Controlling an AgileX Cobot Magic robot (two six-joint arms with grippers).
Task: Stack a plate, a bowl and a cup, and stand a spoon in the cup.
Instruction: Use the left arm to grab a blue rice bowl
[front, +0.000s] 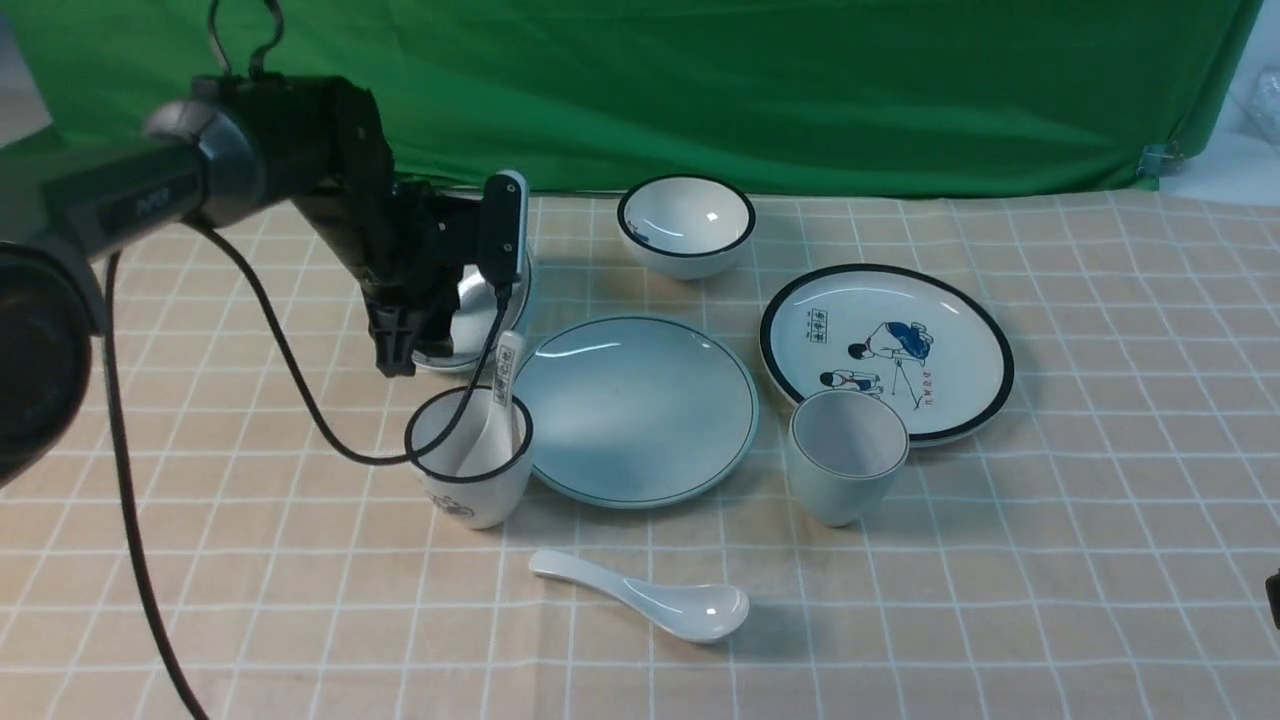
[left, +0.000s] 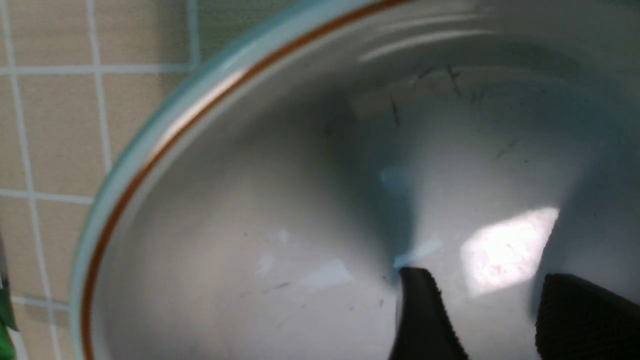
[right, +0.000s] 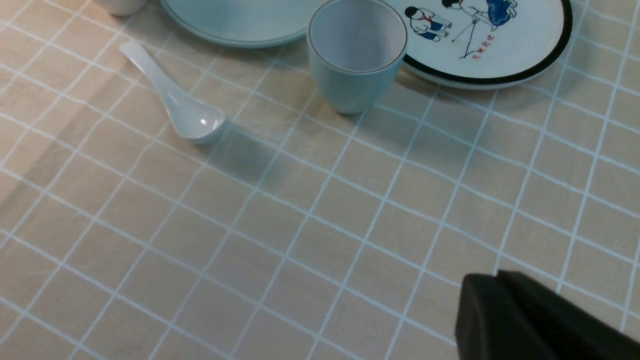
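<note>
At the far left of the tabletop (front: 1050, 560), the left arm is down over the bowl (front: 470, 318), which sits behind a black-rimmed cup (front: 470, 465) and is mostly hidden in the front view. The left wrist view looks right inside it, with glossy pale walls and a thin brownish line along the rim. The left gripper (left: 500, 325) has its two dark ribbed fingers (left: 425, 320) spread over the bowl's interior, closing, with nothing between them. The plate (front: 635, 410) lies flat at centre with nothing on it, just right of that black-rimmed cup. The cup (front: 845, 460) stands upright near the plate's right side, in front of a painted plate (front: 885, 350) and overlapping its near edge in the front view. The spoon (front: 650, 597) lies on the cloth in front of the plate, bowl end to the right, well apart from the cup. As for writing, the painted plate carries a small block of black characters and a column of red ones beside its figures, too small to read. A second spoon (front: 497, 415) stands in the black-rimmed cup with black print on its handle, also illegible, and the cup's side print is mostly out of sight. A smaller black-rimmed bowl (front: 685, 225) sits at the back, near the green backdrop (front: 800, 90). The right gripper (right: 525, 320) shows only as a dark corner above bare cloth, and I cannot tell how its jaws stand.
</note>
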